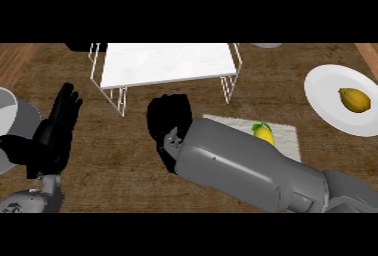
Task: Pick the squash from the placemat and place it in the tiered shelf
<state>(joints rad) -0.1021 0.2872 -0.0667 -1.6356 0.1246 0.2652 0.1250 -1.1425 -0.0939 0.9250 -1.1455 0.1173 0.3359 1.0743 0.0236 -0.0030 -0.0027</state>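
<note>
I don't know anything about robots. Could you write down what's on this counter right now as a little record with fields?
surface: brown counter
squash: yellow, lying on the white placemat, partly hidden by the right forearm
tiered shelf: white top with wire legs, behind the placemat, nothing on its top
plate: white, at right, holding a yellow-brown fruit
right hand: black, left of the placemat, not holding the squash; fingers unclear
left hand: open, resting at left, fingers up
</note>
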